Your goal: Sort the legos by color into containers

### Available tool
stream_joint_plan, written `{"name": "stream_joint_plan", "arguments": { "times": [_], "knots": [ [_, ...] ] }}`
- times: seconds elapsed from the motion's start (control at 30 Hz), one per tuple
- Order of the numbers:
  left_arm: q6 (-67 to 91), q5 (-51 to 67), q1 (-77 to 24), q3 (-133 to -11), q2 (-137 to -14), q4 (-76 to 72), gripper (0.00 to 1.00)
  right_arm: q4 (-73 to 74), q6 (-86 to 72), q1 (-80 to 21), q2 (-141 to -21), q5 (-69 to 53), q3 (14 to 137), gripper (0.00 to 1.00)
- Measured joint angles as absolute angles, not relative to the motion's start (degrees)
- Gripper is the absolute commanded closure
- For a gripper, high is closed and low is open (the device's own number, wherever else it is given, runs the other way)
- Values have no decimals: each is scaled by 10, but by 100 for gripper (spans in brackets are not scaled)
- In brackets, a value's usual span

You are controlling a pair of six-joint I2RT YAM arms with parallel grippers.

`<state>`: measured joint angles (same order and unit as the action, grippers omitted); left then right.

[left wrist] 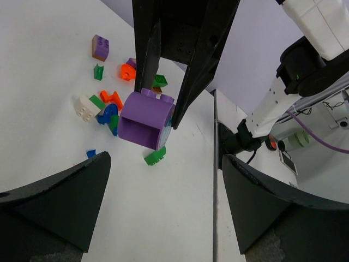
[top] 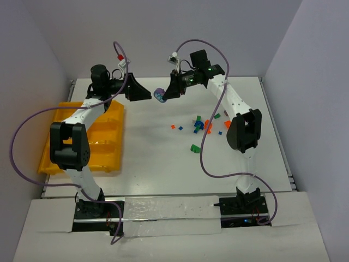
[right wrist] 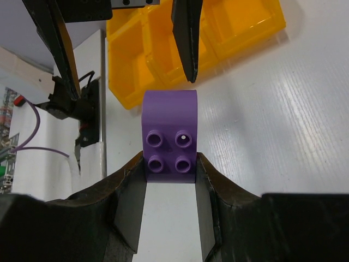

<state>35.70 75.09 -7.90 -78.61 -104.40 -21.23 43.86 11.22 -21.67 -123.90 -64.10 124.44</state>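
Pinching a purple brick [right wrist: 169,123] by its studded end, the right gripper [right wrist: 170,161] holds it up off the white table [top: 147,158] — both fingers press flat against the brick's sides, and four studs show between them in the right wrist view. From above, the brick hangs toward the far side of the table, between the two arms, right of the yellow-orange tray [top: 106,147] and well apart from it. The left gripper [top: 145,94] faces the brick from close by with its fingers spread wide and nothing between them; a small gap separates its tips from the brick. In the left wrist view the brick's hollow, open side is turned toward the camera, with the right gripper's two dark fingers coming down onto it from the top of the picture. The loose legos [top: 204,125] lie scattered on the table near the right arm — green, blue and orange-red bits. The left wrist view shows some of them behind the held brick: a small purple block [left wrist: 100,47], a white piece [left wrist: 84,107], an orange one [left wrist: 112,98] and a green one [left wrist: 155,157].
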Motion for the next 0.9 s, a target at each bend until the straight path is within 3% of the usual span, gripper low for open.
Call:
{"name": "stream_joint_plan", "arguments": {
  "times": [0.3,0.4,0.47,0.73,0.77,0.83,0.9],
  "knots": [
    [310,725,-105,-805,-1062,-188,7,460,137,-225,-1239,-639,1247,100],
    [296,714,-114,-813,-1066,-183,12,464,143,-226,-1239,-639,1248,100],
    [292,710,-119,-819,-1070,-181,23,466,146,-226,-1239,-639,1249,100],
    [301,722,-124,-827,-1077,-187,50,469,147,-226,-1239,-642,1254,100],
    [304,723,-124,-827,-1077,-191,58,470,146,-226,-1239,-645,1254,100],
    [308,729,-123,-827,-1078,-197,72,472,145,-226,-1239,-648,1257,95],
    [309,737,-123,-827,-1078,-204,86,472,139,-226,-1239,-652,1257,77]
  ]
}}
